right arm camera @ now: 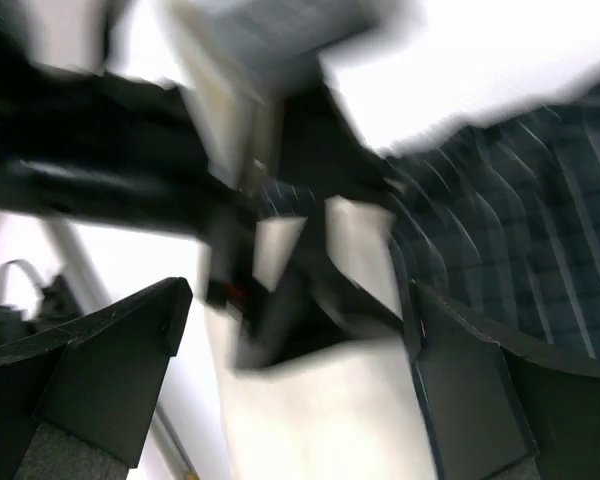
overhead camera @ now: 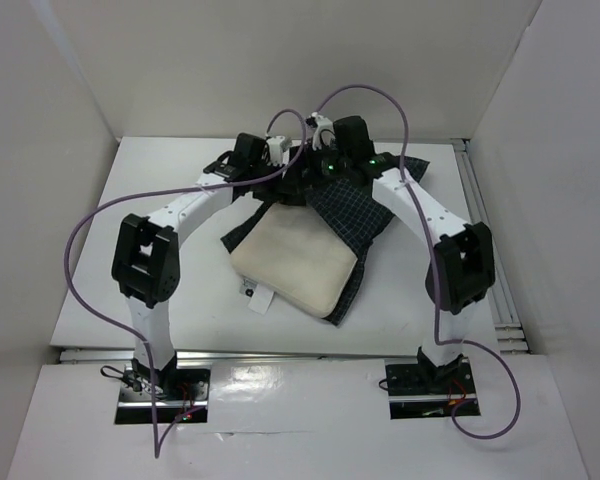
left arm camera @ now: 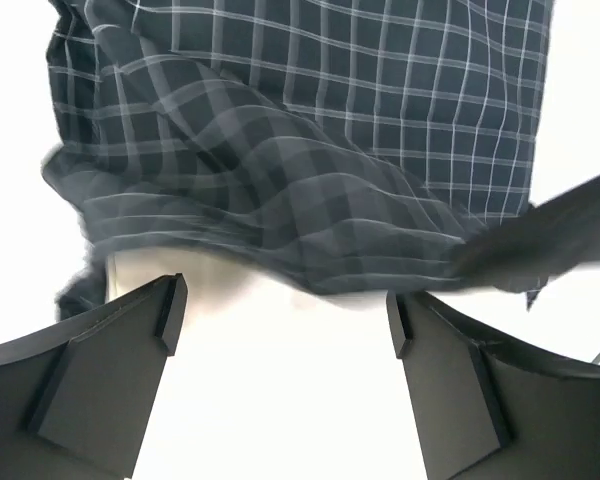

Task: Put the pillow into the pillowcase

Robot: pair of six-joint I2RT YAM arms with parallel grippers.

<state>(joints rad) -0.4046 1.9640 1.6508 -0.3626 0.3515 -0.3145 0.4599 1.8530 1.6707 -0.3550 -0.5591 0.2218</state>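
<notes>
Cream, plump and faintly ridged, the rectangular fabric pillow [overhead camera: 292, 262] lies slantwise in the middle of the white table [overhead camera: 160, 200], nearer the arm bases than either tool. The limp dark navy pillowcase with a fine white grid check [overhead camera: 372, 205] spreads from the pillow's far right side towards the back of the table, and a strip of it runs down along the pillow's right edge. Whether the pillow's far end sits inside the cloth cannot be told.

Both arms reach to the far middle of the table and meet above the bunched far part of the pillowcase, well beyond the pillow's bulk. In the left wrist view, the left gripper [left arm camera: 285, 325] has its jaws wide apart with nothing between them, and the rumpled checked cloth lies just past the fingertips. The right wrist view is blurred. The right gripper [right arm camera: 295, 335] also stands spread and clamps nothing, with the checked cloth beyond it to the right.
</notes>
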